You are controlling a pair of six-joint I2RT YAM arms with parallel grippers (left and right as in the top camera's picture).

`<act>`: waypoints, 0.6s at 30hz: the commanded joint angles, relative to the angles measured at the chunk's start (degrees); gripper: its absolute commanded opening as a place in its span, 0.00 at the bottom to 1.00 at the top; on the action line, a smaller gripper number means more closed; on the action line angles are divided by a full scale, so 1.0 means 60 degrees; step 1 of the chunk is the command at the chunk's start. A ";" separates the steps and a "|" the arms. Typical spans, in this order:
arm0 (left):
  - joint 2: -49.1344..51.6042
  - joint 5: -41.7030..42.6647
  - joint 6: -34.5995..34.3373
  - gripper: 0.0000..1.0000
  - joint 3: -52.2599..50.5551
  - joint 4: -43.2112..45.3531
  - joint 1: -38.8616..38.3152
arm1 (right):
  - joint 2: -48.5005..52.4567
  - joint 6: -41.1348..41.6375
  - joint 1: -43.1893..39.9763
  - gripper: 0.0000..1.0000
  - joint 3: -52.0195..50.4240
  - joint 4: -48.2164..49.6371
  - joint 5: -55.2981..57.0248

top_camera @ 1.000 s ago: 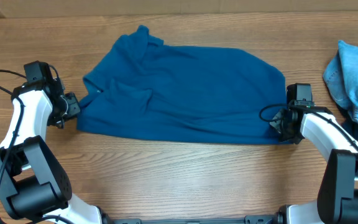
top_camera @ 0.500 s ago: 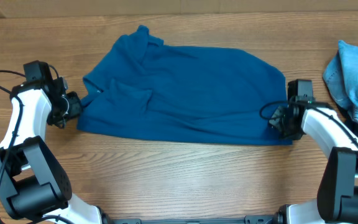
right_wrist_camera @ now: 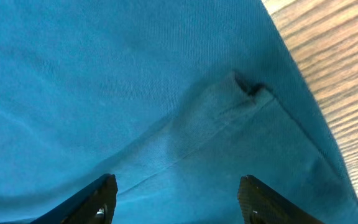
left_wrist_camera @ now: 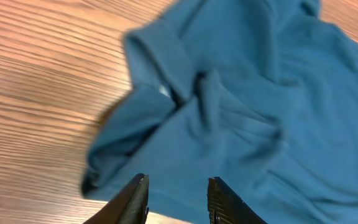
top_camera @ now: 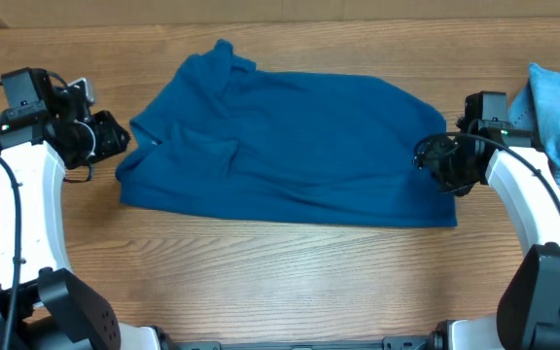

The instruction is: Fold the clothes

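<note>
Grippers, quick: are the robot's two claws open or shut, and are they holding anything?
Left gripper: open, holding nothing, at the blue shirt.
Right gripper: open, holding nothing, over the shirt.

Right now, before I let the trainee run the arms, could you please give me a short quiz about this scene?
1. True or false: the left pincer and the right pincer are both open, holding nothing.
2. What lies spread between the two pincers? A) blue shirt B) red towel C) paper box
3. Which pincer is nearer the light-blue denim garment?
Key: 1 true; 2 A; 3 the right pincer.
</note>
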 commanded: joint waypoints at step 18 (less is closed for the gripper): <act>-0.0029 0.1206 0.0076 0.34 0.0120 -0.0248 -0.0437 | 0.1738 -0.0951 -0.0047 0.69 -0.0058 0.1235 0.0849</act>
